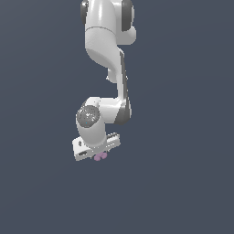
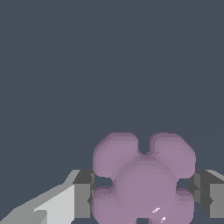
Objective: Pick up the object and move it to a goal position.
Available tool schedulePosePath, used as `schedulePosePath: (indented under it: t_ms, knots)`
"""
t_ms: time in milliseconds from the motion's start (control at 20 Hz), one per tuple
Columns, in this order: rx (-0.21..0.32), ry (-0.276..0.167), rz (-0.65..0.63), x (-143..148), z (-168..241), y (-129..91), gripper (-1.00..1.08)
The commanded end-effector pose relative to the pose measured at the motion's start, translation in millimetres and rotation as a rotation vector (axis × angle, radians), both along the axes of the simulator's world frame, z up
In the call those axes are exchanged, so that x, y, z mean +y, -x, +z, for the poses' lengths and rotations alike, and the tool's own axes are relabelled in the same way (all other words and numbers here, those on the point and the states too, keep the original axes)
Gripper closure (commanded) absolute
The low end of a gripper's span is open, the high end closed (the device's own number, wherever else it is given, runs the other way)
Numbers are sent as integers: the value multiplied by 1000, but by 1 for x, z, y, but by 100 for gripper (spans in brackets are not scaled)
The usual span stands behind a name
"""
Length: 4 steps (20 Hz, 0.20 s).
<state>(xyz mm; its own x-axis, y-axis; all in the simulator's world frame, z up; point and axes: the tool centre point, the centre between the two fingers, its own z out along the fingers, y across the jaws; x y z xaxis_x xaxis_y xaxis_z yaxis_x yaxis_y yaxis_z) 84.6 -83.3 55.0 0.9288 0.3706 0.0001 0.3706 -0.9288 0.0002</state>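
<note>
In the wrist view the white gripper [image 2: 144, 197] has its two dark grey finger pads [image 2: 83, 197] on either side of the small pale purple-pink piece with rounded lobes like a clover [image 2: 143, 179]; each pad is at the edge of the piece, but I cannot tell if they press it. In the exterior view the gripper [image 1: 97, 148] is just over the same piece [image 1: 100, 156], which shows under its flat body. Above it the white arm with a grey round joint [image 1: 107, 68] rises out of the frame, against the plain dark blue-grey ground [image 1: 183, 183]
</note>
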Motion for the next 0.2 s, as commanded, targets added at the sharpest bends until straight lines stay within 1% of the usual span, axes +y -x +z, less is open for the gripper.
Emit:
schedulePosePath:
  t_ms: [0, 150]
  knots:
    - [0, 0, 1, -3, 1, -3, 108]
    - [0, 0, 1, -4, 1, -4, 108]
